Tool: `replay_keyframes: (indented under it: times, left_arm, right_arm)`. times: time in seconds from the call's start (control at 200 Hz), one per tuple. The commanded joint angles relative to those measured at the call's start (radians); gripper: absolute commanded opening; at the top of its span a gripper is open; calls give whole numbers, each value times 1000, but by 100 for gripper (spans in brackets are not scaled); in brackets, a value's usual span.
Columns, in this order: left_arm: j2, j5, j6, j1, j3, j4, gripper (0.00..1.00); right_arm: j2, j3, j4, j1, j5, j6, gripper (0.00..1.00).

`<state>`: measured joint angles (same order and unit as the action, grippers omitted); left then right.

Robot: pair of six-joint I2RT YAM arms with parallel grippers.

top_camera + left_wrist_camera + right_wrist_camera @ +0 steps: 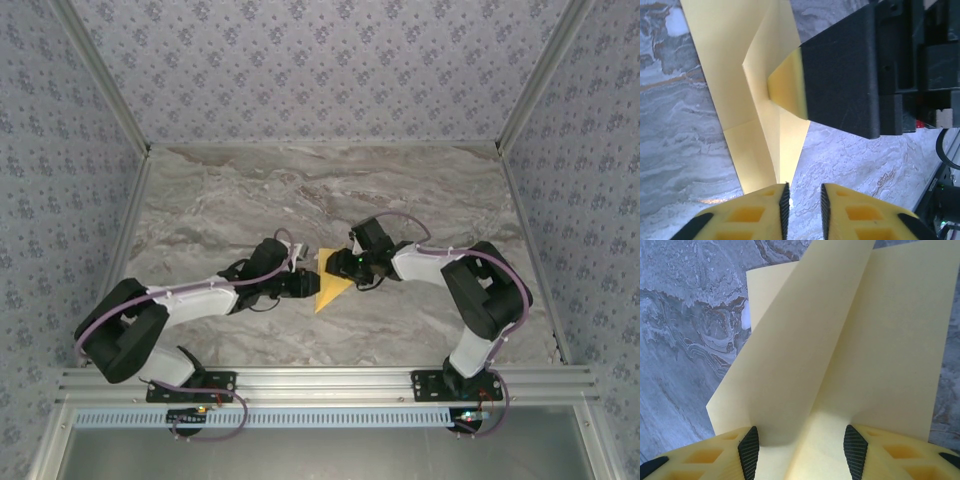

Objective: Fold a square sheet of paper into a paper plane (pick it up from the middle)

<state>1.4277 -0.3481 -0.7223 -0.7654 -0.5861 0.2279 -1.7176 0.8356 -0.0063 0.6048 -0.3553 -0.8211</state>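
A grey-veined marble worktop [250,190] sat inside a booth of floral-patterned walls [300,60], framed by a metal rail [330,378] along the near edge. From the left, the left gripper [303,284] reached to the middle of the worktop, its fingers [755,215] drawn close with a slim gap showing bare marble. The near tip of the sheet of paper [330,290] ended right at those fingers; whether they touched it could not be told. The mustard-yellow sheet lay partly folded at the centre, its long axis running far to near and its narrow point aimed at the near edge. From the right, the right gripper [345,266] bore down on the sheet, fingers [749,452] spread wide, a raised flap standing between them unclamped.
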Motion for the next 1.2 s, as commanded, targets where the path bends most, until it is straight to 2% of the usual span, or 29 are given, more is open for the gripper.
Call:
replay_keyframes:
  times: [0.0,0.175,0.4,0.864,1.194]
  left_arm:
    - [11,-5,-26,-1,-3,57,21]
    - [98,-46,-34,-5,-38,113,17]
    - [178,-46,-31,-6,-79,121,15]
    - [216,49,-7,-5,-98,18,9]
    - [214,48,-5,-6,-96,20,8]
  right_arm:
    - [-65,-14,-115,5,98,-19,55]
    - [-68,-7,-140,9,110,-23,58]
    - [-78,0,-162,9,115,-26,59]
    - [-104,21,-220,18,166,-3,54]
    - [-144,53,-260,41,206,5,52]
